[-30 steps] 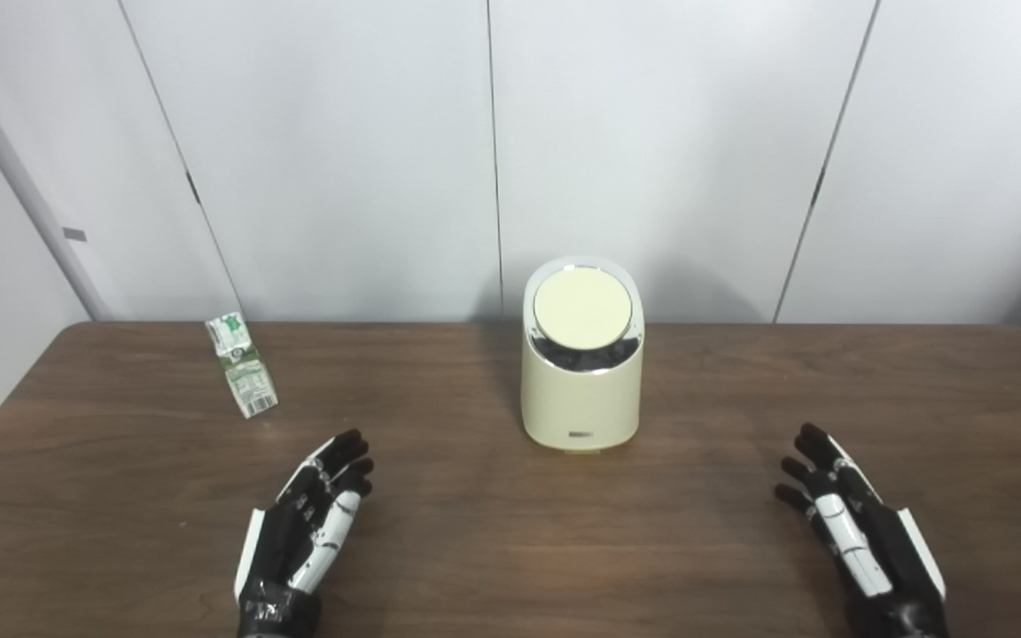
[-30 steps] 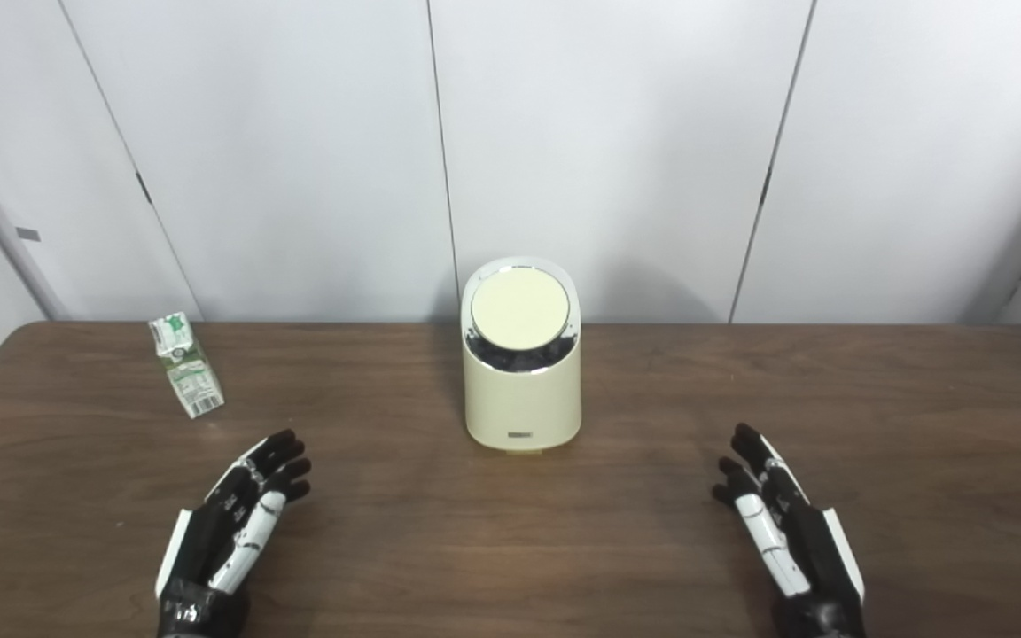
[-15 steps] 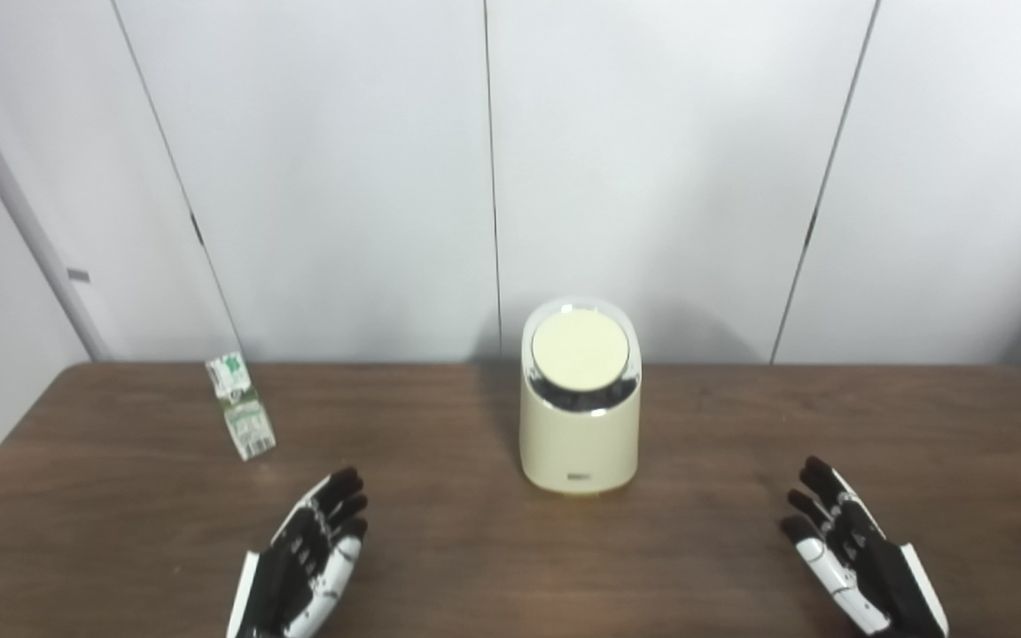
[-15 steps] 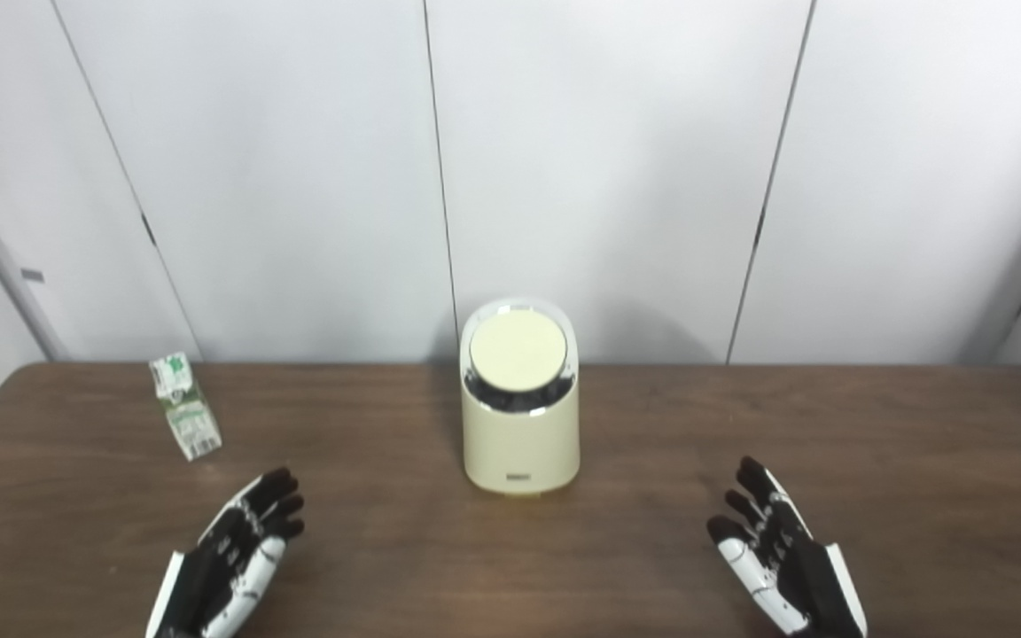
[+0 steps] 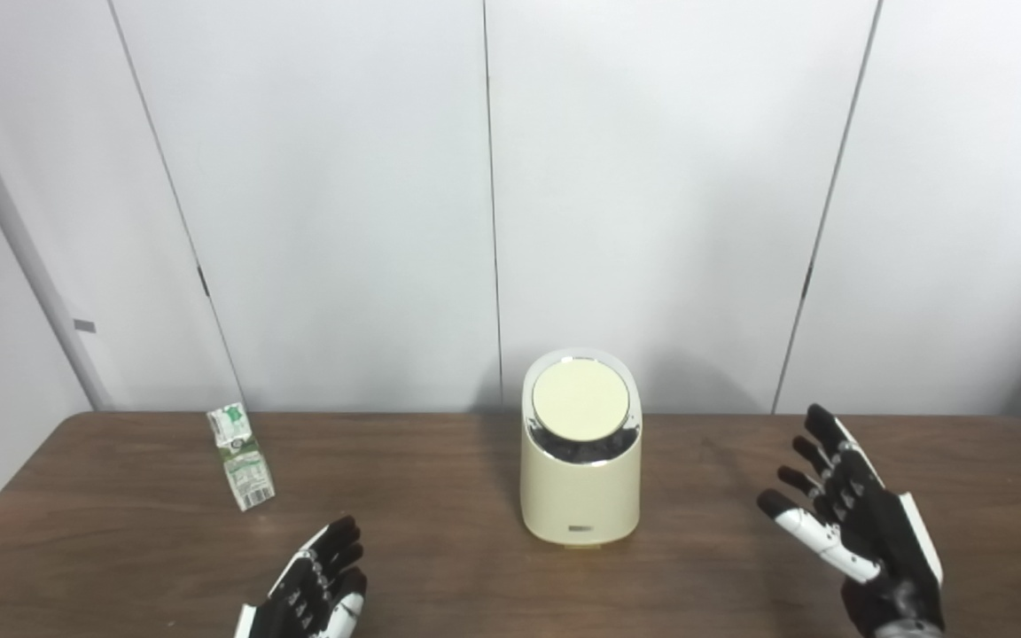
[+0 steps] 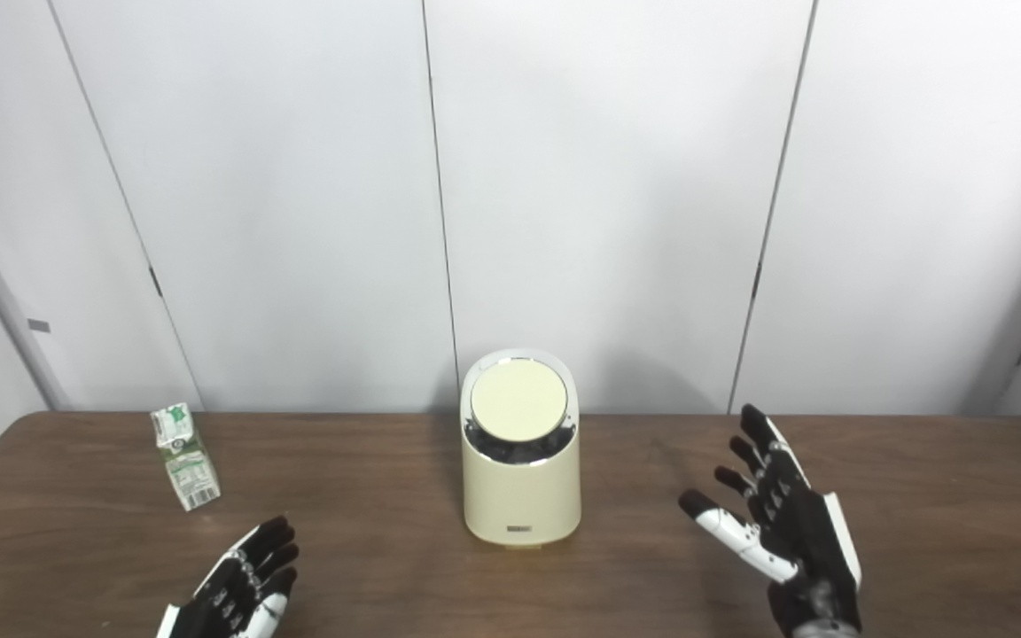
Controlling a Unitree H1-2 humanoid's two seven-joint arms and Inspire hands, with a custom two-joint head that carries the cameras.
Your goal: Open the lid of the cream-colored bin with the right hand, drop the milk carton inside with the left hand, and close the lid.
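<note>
The cream-colored bin (image 5: pixel 580 483) stands at the middle of the brown table, its round slanted lid (image 5: pixel 580 399) shut. A small green and white milk carton (image 5: pixel 241 457) stands far to the left of the bin. My right hand (image 5: pixel 852 523) is raised above the table to the right of the bin, open with fingers spread, well apart from it. My left hand (image 5: pixel 311 598) lies low at the bottom edge, open and empty, nearer to me than the carton and to its right.
The brown table (image 5: pixel 440 549) runs across the whole view and ends at a white panelled wall (image 5: pixel 652 204) just behind the bin. Nothing else stands on it.
The camera has tilted up, so the whole scene sits lower in the picture. My right hand has lifted off the table and moved toward the bin. The left hand stays where it was.
</note>
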